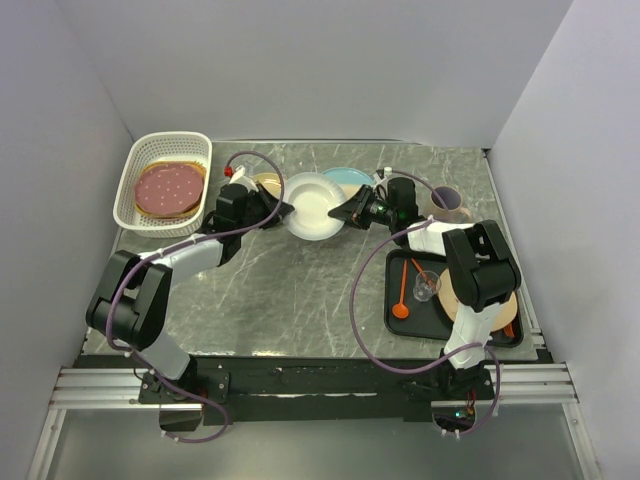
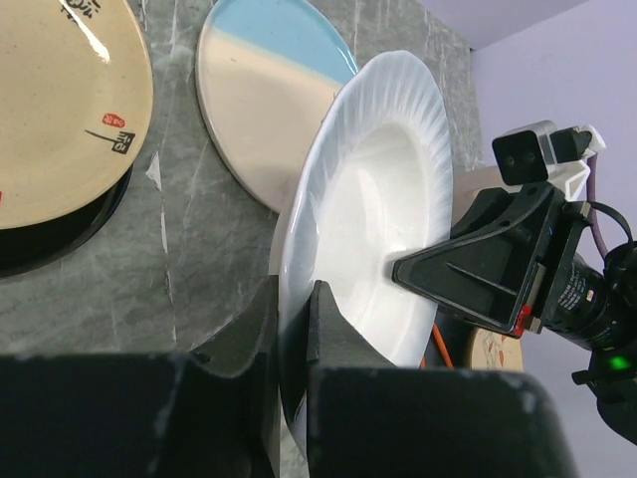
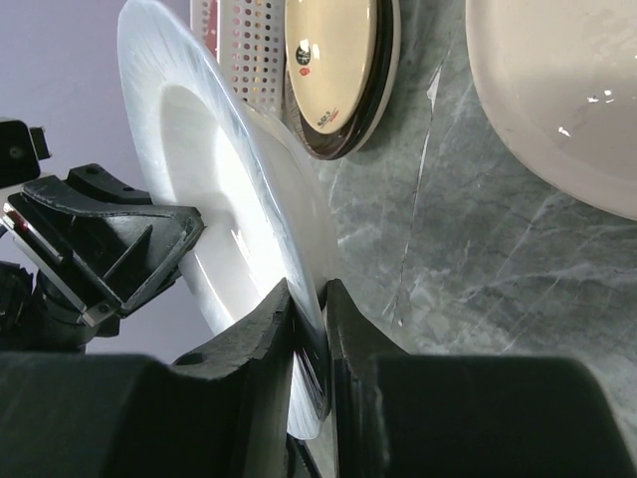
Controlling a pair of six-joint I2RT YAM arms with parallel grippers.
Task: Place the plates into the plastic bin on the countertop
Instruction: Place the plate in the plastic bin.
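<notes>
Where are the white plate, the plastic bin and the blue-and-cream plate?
white plate (image 2: 373, 199): left wrist view, its central well.
plastic bin (image 1: 126, 190): top external view, its left wall.
blue-and-cream plate (image 2: 261, 110): left wrist view, its cream part.

One basket (image 1: 130, 165), one tray (image 1: 396, 318), one spoon (image 1: 402, 298), one glass (image 1: 427, 285) and one mug (image 1: 449, 200) are counted. Off the tray, six plates are seen: pink plate (image 1: 168, 188), orange plate (image 1: 197, 171), white plate (image 1: 312, 206), blue plate (image 1: 352, 178), tan plate (image 1: 267, 184), dark plate (image 2: 50, 249).
</notes>
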